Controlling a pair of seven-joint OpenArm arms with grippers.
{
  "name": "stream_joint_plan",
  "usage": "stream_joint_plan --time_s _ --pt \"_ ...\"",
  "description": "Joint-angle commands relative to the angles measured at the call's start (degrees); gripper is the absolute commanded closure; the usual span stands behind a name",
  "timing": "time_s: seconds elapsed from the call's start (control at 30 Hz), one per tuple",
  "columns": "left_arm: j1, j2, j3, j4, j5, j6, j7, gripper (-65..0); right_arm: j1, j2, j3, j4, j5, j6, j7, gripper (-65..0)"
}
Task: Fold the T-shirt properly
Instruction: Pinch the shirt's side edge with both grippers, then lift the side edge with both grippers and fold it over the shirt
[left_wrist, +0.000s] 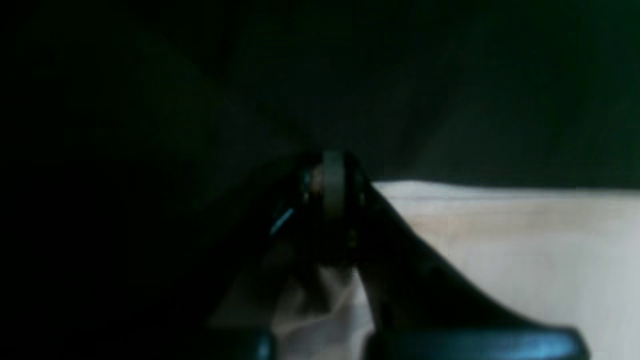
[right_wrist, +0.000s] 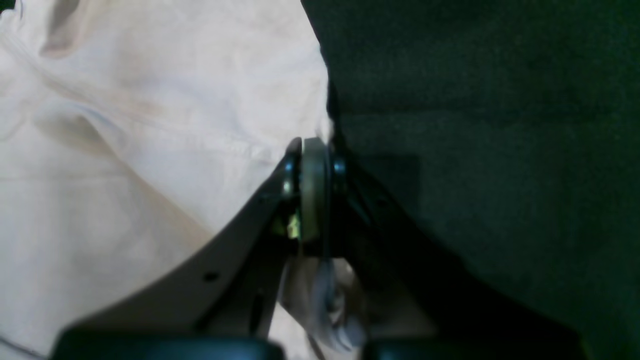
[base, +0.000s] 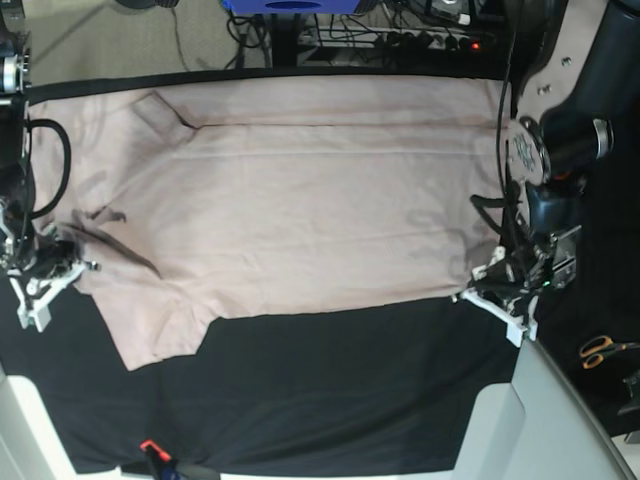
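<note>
T-shirt: flat on tabletop; left claw and right claw clamped on opposite edges, apparently ready for folding.

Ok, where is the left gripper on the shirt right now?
In the base view the left gripper sits at the right side, shut on the T-shirt at its near right corner, over the black cloth.

Black table cloth, orange-handled scissors at its edge, cables on floor
</note>
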Motion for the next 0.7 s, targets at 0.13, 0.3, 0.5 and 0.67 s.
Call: stream_joint_plan --time_s 0.13,0.3,0.5,0.67 --pt "4.97 -1.43 0.14 16.97 -0.54 0.04 5.15 0.0 1.54 1.13 0.51 1.07 0.52 0.23 2.79 0.0" --pt "9.36 -1.52 0.06 25.76 -0.63 -0.05 7.79 0.0 1.45 1.31 0.43 1.07 0.52 0.23 7.44 0.0" --pt "10.33 -1.25 0.06 27.08 -1.51 -0.05 7.79 0.0 1.62 1.31 0.51 1.07 0.52 0.23 9.73 0.0" --pt "11.56 -4.07 0.67 27.17 -10.74 -0.05 7.88 0.0 1.45 1.39 0.51 1.07 0.52 2.43 11.84 0.0"
